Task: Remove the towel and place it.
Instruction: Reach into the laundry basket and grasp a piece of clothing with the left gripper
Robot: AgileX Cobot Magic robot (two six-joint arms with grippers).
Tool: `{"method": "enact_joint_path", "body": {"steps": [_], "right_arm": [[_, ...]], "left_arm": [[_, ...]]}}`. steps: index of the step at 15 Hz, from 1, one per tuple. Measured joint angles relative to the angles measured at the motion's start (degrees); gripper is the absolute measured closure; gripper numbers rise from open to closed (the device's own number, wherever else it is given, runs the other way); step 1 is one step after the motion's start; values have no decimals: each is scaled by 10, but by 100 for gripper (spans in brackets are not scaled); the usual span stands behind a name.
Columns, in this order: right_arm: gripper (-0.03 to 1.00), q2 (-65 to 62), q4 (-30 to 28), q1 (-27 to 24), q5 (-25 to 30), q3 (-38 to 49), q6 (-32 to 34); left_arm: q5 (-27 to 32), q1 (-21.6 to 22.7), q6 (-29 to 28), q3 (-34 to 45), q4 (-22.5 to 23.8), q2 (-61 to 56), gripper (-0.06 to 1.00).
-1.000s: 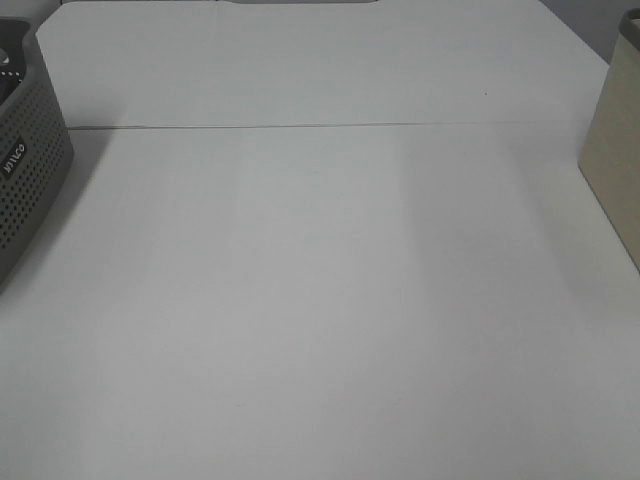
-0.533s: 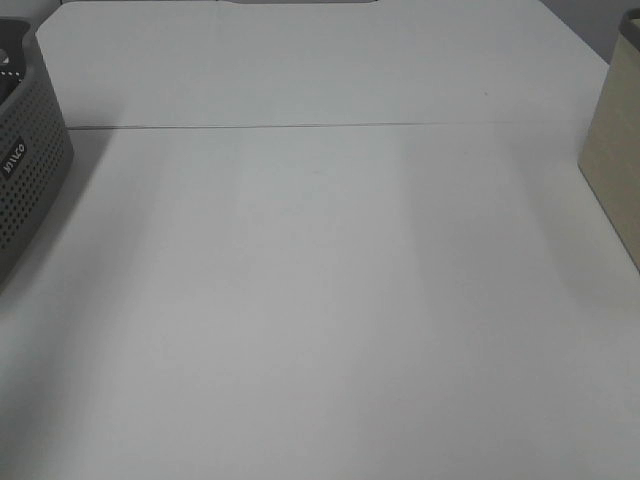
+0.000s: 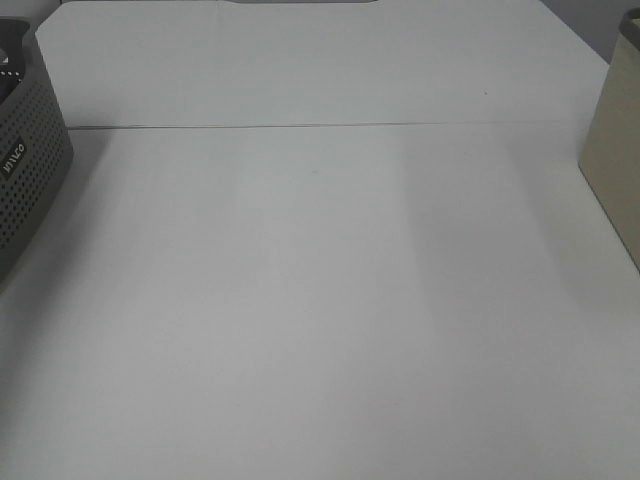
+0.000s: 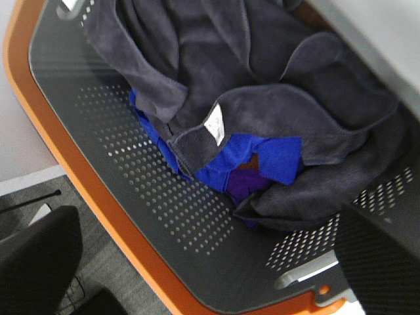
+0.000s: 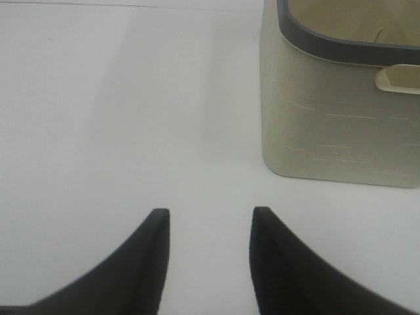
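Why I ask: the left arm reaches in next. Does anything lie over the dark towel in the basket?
Nothing visible does. The towel lies bunched on top in the grey basket, uncovered; a blue cloth only peeks out from under its folds.

White table [image 3: 320, 300], thin seam [image 3: 300, 127] across far part; grey floor [image 4: 108, 262] below.

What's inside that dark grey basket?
A crumpled dark towel lying over blue cloth, with a purple patch showing. Anything beneath them is covered.

Charcoal towel [image 4: 282, 111], perforated grey basket [image 4: 164, 197]
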Motion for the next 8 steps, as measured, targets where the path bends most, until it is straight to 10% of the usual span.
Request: {"method": "enact_joint_path", "body": {"steps": [8], "right_arm": [[56, 0, 0, 0, 0, 0, 0]], "left_arm": [[-112, 89, 156, -6, -9, 172, -5]]}}
